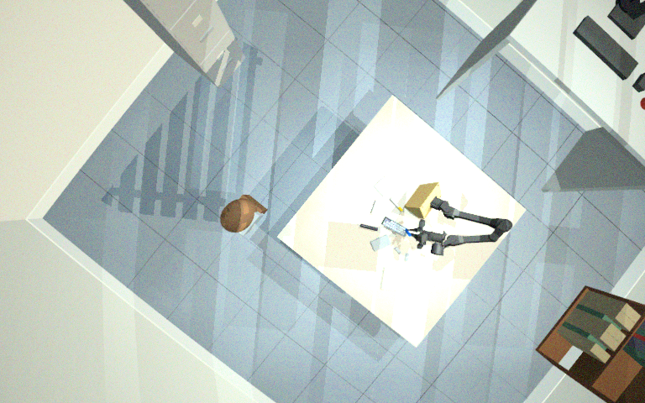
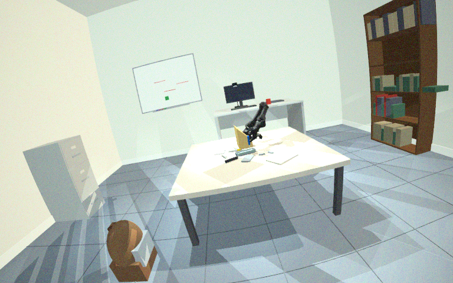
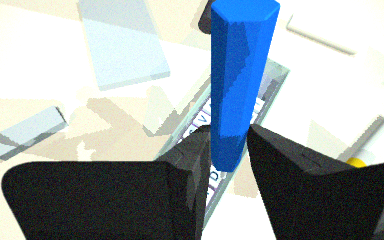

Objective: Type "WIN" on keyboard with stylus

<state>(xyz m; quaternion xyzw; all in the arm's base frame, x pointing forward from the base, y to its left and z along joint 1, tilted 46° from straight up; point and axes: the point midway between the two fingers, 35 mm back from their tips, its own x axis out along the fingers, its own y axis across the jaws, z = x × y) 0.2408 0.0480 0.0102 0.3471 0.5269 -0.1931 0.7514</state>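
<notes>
The gripper [image 3: 229, 145] is clamped on the blue stylus [image 3: 239, 75], its two black fingers pressing the shaft near its lower end while the rest of the shaft runs toward twelve o'clock in the wrist view. Under the stylus lies the keyboard [image 3: 271, 92], a pale-framed strip running from six o'clock toward one o'clock; the stylus and fingers cover most of it, and of its key letters only a "V" just at nine o'clock of the shaft and a "D" below the stylus tip read with any certainty. In the top view the keyboard [image 1: 395, 225] sits at nine o'clock of the gripper [image 1: 414, 232] on the white desk [image 1: 346, 149]. A tan cardboard box [image 1: 422, 199] stands at twelve o'clock of the gripper; what it contains cannot be seen. A yellow-tipped pen [image 3: 356, 161] peeks out at three o'clock, its pale body showing above the right finger. A pale blue slab [image 3: 121, 45] lies at eleven o'clock, its top cut off.
</notes>
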